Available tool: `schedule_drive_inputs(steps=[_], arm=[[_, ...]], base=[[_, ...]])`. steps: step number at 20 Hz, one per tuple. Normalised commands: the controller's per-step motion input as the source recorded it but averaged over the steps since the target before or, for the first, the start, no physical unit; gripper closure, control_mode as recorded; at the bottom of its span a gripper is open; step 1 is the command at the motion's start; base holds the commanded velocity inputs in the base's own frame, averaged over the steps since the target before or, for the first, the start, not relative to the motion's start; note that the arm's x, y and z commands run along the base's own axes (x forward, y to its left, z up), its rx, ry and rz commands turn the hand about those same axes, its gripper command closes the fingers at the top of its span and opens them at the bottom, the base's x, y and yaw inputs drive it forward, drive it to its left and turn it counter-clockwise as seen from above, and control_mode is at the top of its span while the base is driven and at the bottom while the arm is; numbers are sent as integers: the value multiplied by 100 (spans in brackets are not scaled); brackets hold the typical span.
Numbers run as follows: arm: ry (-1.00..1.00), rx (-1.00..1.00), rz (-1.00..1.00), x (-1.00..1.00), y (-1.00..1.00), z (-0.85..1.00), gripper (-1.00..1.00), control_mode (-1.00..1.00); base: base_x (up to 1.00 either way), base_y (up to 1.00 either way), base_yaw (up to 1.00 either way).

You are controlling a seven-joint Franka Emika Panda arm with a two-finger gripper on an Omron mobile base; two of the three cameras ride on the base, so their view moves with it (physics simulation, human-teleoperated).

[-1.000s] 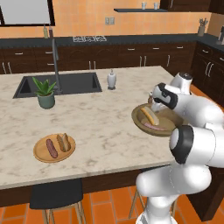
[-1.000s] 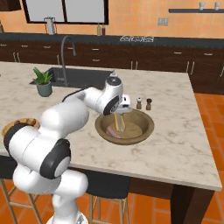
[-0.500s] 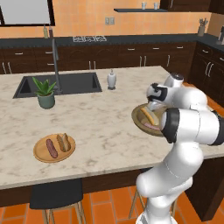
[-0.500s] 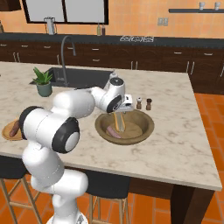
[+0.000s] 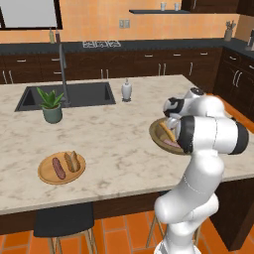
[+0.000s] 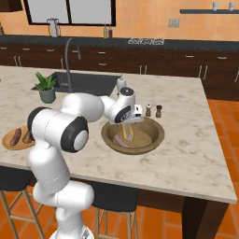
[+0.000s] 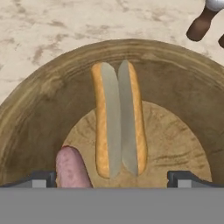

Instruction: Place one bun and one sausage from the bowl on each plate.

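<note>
The brown wooden bowl (image 7: 30, 109) (image 6: 158, 136) (image 5: 155, 135) holds a golden bun (image 7: 119, 118) (image 6: 128, 132) (image 5: 165, 131), split side up, and a pink sausage (image 7: 72, 168) (image 6: 120, 140) (image 5: 172, 144) beside it. My gripper (image 7: 113, 179) (image 6: 126, 125) hangs open just above the bowl, pointing down, its fingertips (image 7: 43, 178) wide apart on either side of the bun's near end. Nothing is held. At the counter's near left, a light-wood plate (image 5: 47, 176) (image 6: 6, 142) carries another sausage (image 5: 58, 167) and another bun (image 5: 73, 161).
Salt and pepper shakers (image 6: 153, 110) (image 7: 201, 24) stand just behind the bowl. A white soap dispenser (image 5: 127, 91), the sink (image 5: 69, 95) with its faucet (image 5: 62, 69) and a potted plant (image 5: 50, 106) lie further left. A stool (image 5: 62, 221) stands under the counter edge.
The arm's elbow has swung round while the hand stayed over the bowl, settling slightly lower above the bun. The jaws stayed open.
</note>
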Motion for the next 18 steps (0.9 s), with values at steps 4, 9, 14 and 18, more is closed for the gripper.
schedule_drive_inputs(steps=[4, 9, 14, 18], arm=[[0, 0, 0, 3, 0, -40, -100, -100], [0, 0, 0, 1, 1, -32, -100, -100], [0, 0, 0, 1, 7, -19, -100, -100], [0, 0, 0, 6, 3, -6, -100, -100]], base=[[0, 0, 0], [0, 0, 0], [0, 0, 0], [0, 0, 0]])
